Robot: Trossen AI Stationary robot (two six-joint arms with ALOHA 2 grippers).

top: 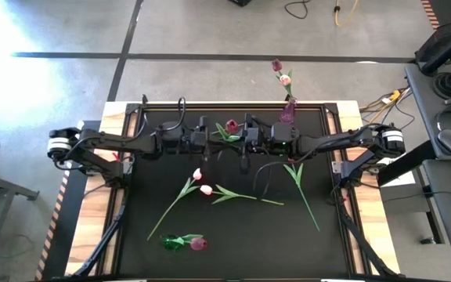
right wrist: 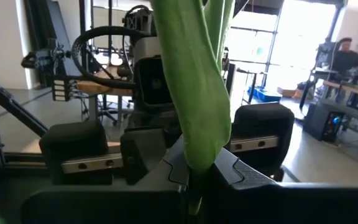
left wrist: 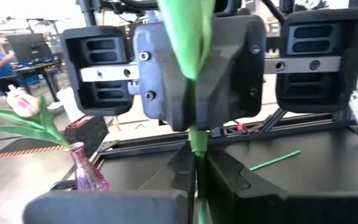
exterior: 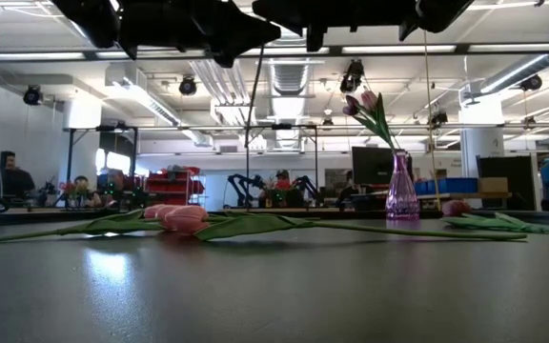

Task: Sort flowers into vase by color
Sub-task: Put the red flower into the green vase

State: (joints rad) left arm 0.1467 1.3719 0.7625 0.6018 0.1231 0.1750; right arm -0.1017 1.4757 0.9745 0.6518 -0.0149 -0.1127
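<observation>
While both arms meet over the mat's far centre, one flower hangs between them.
Left gripper (top: 224,143): fingers pinched shut on a green stem (left wrist: 197,155), seen in left wrist view.
Right gripper (top: 245,146): closed on the same tulip (top: 230,127), leaf (right wrist: 194,81) rising from btwn its fingers.
Held tulip: dark magenta head, raised above mat.
Purple vase (top: 287,112): far edge, right of centre; holds a pink (top: 285,79) & a magenta bloom (top: 276,65).
Green vase (top: 171,243): lying on its side, near edge, magenta tulip (top: 198,244) just beside.
Loose flowers: two pale pink tulips (top: 201,182) mid-mat; another stem (top: 302,193) on the right.
</observation>
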